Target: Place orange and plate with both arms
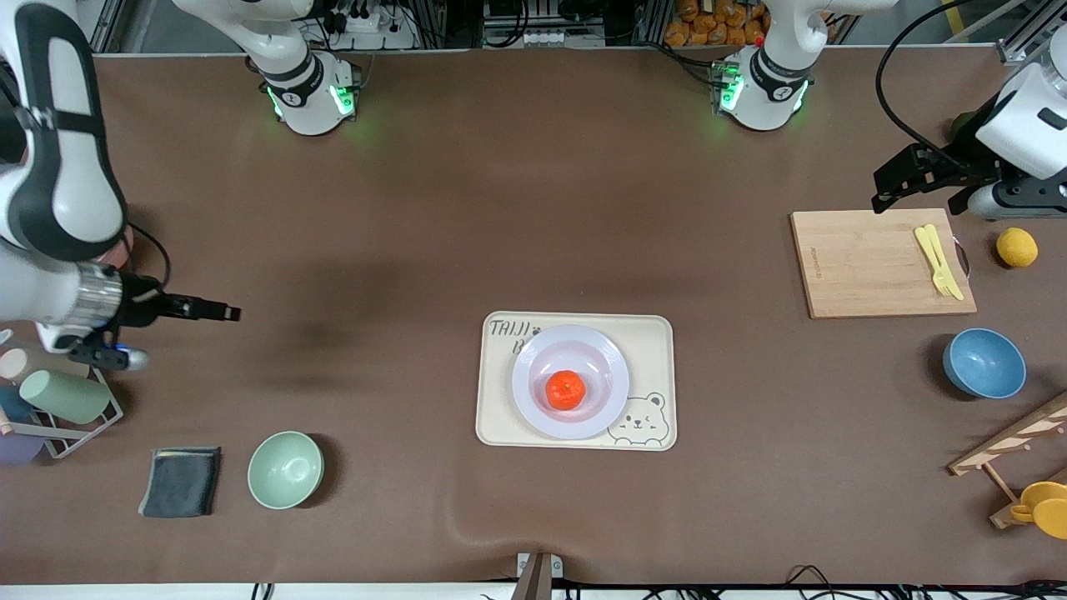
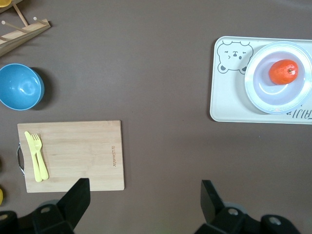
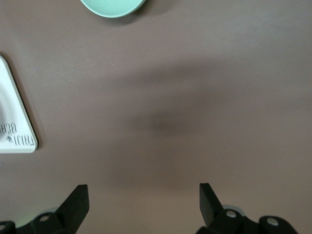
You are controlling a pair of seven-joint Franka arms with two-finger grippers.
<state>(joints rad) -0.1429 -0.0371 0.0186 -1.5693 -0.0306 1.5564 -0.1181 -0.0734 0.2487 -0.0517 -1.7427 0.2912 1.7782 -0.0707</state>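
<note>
I see a red-orange orange (image 1: 567, 390) on a white plate (image 1: 533, 400), on a cream bear-printed tray (image 1: 650, 350); the worktop (image 1: 533, 208) is brown.

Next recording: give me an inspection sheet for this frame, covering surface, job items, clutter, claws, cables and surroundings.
Surface: brown table mat, no spills seen.
Job items: orange sits in the plate; the plate rests on the cream bear tray.
Clutter: wooden cutting board with yellow fork and knife; lemon and blue bowl toward the left arm's end; green bowl, grey cloth and cup rack toward the right arm's end.
Claws: left claw open, empty, over the table beside the board; right claw open, empty, over bare mat.
Cables: black cable looping to the left arm.
Surroundings: both arm bases show green lights.
</note>
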